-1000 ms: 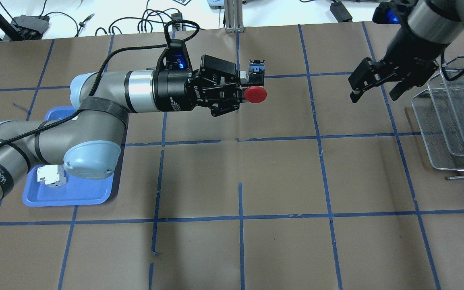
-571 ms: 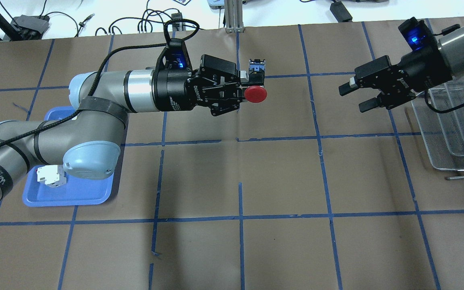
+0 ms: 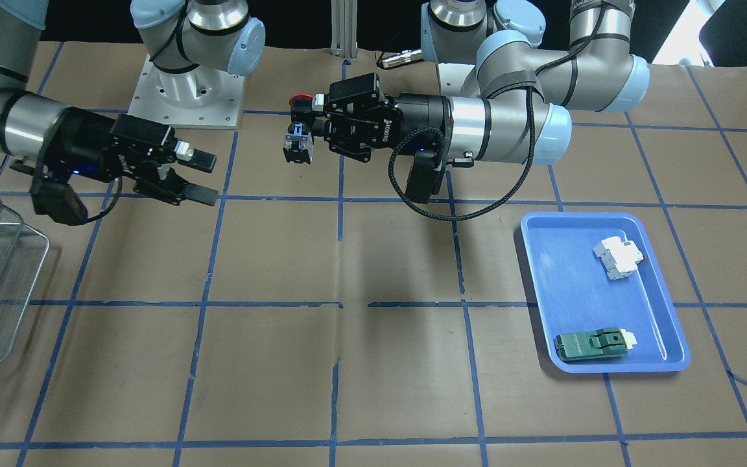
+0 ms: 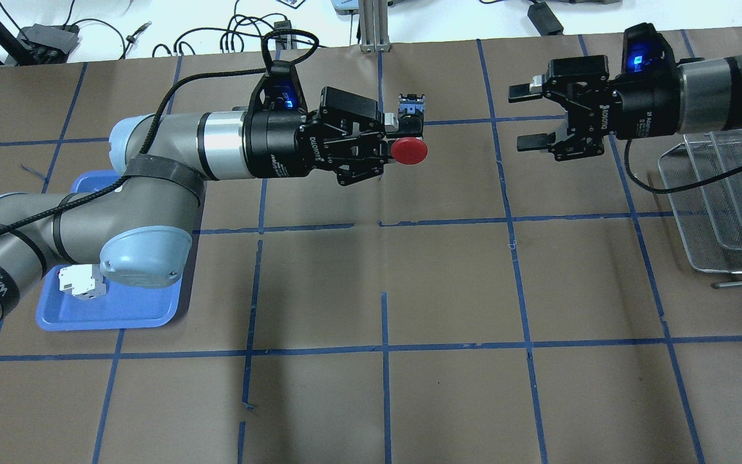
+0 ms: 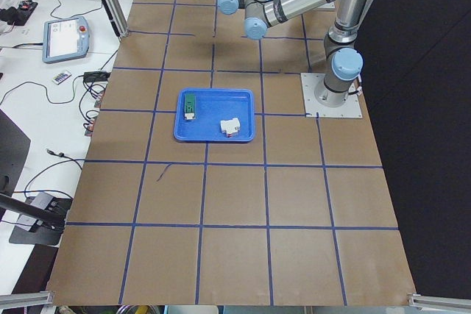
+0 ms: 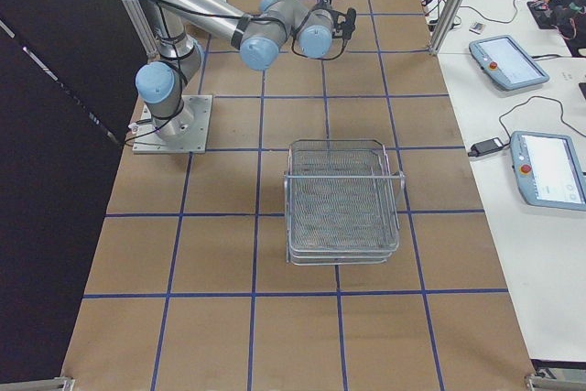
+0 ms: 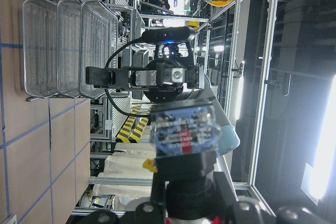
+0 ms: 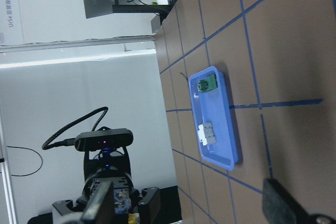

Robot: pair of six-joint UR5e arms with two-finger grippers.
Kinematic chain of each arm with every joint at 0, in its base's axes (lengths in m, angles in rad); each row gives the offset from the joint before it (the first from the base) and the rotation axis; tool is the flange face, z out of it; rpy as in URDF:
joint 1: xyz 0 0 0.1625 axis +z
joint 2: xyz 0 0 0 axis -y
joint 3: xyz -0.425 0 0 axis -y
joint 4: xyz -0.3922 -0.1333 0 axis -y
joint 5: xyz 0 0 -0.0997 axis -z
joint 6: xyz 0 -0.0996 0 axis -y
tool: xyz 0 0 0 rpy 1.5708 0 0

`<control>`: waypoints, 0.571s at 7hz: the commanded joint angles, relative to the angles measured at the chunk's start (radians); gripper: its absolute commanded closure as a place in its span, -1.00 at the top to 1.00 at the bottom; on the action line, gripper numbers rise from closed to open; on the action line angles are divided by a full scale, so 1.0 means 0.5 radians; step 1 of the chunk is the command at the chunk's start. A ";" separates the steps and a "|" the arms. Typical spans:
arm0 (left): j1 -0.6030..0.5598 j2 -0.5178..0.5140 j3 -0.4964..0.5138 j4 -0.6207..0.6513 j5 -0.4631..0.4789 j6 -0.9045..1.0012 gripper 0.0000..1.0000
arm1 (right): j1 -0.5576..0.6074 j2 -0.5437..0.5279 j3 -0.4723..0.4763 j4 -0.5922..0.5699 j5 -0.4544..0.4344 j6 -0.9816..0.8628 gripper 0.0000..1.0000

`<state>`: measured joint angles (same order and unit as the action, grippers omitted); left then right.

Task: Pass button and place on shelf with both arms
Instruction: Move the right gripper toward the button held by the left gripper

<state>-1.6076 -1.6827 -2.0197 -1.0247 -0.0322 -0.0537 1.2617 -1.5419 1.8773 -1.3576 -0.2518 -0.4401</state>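
The button, with its red cap [image 4: 408,150] and bluish base [image 3: 297,144], is held sideways above the table's far middle. My left gripper [image 4: 391,138] is shut on its black body; it also shows in the front-facing view [image 3: 308,126]. My right gripper [image 4: 524,117] is open and empty, level with the button, pointing at it from about one grid square away; it also shows in the front-facing view [image 3: 203,175]. The wire-mesh shelf [image 4: 725,206] stands at the table's right end, behind the right gripper. The left wrist view shows the button's base [image 7: 184,129] close up, with the shelf [image 7: 58,45] beyond.
A blue tray [image 3: 574,292] under my left arm holds a white breaker block [image 3: 618,257] and a green switch [image 3: 591,344]. An aluminium post [image 4: 371,26] and cables [image 4: 248,32] lie along the far edge.
My right gripper has swung left, away from the shelf and toward the button, and turned from pointing down to horizontal, staying open. The left arm and the button have not moved.
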 commanded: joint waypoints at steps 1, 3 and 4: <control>0.000 -0.003 -0.001 0.000 0.000 0.000 -1.00 | 0.173 0.007 -0.005 -0.027 0.303 0.122 1.00; 0.000 -0.003 -0.001 0.015 0.000 0.000 -1.00 | 0.244 0.016 0.010 -0.119 0.304 0.119 1.00; 0.000 -0.012 -0.001 0.034 0.000 0.000 -1.00 | 0.250 0.016 0.013 -0.117 0.286 0.122 1.00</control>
<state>-1.6076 -1.6853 -2.0202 -1.0159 -0.0322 -0.0537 1.3756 -1.5352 1.8801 -1.4075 -0.1049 -0.3804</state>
